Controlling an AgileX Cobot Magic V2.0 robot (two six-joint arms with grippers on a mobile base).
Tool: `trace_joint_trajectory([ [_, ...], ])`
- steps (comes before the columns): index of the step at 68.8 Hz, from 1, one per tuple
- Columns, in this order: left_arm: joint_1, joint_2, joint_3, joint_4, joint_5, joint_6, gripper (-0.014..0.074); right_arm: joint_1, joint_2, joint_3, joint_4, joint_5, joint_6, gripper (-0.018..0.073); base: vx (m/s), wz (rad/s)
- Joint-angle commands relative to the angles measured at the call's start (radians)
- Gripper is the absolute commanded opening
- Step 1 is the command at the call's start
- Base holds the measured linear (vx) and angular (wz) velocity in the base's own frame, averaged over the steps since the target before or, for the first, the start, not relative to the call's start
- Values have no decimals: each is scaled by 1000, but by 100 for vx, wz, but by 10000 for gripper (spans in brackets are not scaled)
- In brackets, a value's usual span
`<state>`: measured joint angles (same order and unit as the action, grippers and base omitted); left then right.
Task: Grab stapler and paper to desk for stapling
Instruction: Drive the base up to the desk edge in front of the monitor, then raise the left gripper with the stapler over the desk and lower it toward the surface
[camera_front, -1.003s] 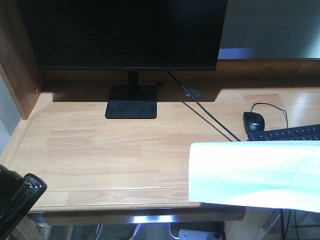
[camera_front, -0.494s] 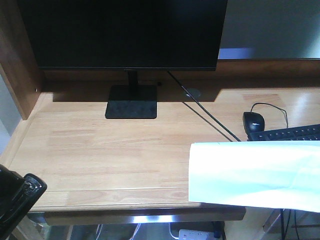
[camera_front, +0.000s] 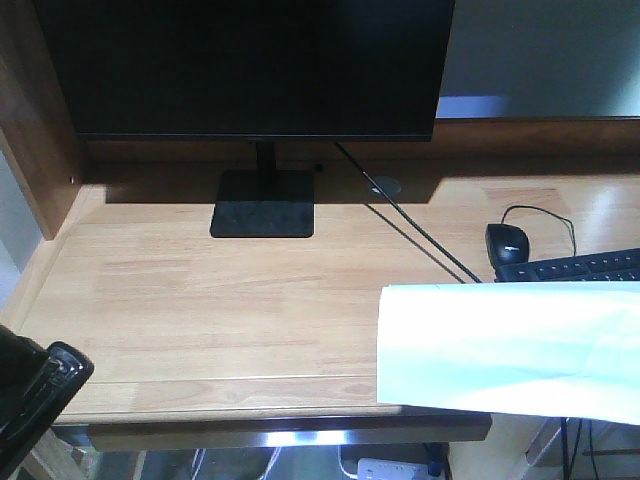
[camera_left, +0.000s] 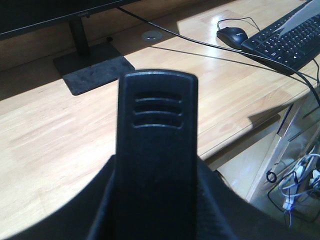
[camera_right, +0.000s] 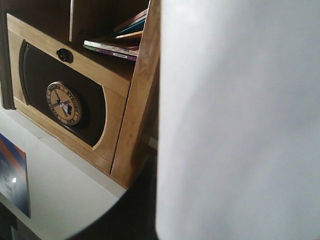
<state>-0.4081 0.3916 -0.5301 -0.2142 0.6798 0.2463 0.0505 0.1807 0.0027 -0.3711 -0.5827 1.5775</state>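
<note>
Dark monitor (camera_front: 250, 65) (screen black), grey wall (camera_front: 540, 50), black keyboard (camera_front: 570, 267), wooden shelf unit (camera_right: 117, 95)

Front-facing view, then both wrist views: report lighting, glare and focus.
Front-facing view: hard light on the desk, deep shadow under the monitor, paper nearly blown out. Left wrist view: stapler looms dark and soft, desk behind sunlit, glare by the mouse. Right wrist view: paper is a blurred featureless sheet; the shelf unit is dim.

hard light hits your desk (camera_front: 200, 300), with deep shadow under the monitor (camera_front: 250, 60). the paper (camera_front: 510, 350) glares white; the stapler (camera_left: 155, 150) looks dark and soft up close.
</note>
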Motion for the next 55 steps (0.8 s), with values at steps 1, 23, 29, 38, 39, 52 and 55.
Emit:
trace_joint_trajectory([
  [1, -1, 11, -32, -19, -180, -8, -7, 1, 11, -29, 2, -57, -7, -2, 0, 0],
  [23, -1, 382, -250, -18, -173, 35, -7, 1, 11, -29, 2, -57, -7, -2, 0, 0],
  [29, -1, 515, -335, -18, -156, 80, -7, 1, 11, -29, 2, -57, -7, -2, 0, 0],
  [38, -1, 676, -433, -19, -149, 142, -7, 1, 11, -29, 2, -57, -7, -2, 0, 0],
  [39, -1, 701, -447, -19, -148, 149, -7, 1, 11, -29, 2, -57, -7, -2, 0, 0],
  [52, -1, 894, -545, -19, -143, 189, -7, 1, 11, -29, 2, -57, -7, -2, 0, 0],
  [55, -1, 934, -564, -19, -137, 215, -7, 1, 11, -29, 2, -57, -7, -2, 0, 0],
])
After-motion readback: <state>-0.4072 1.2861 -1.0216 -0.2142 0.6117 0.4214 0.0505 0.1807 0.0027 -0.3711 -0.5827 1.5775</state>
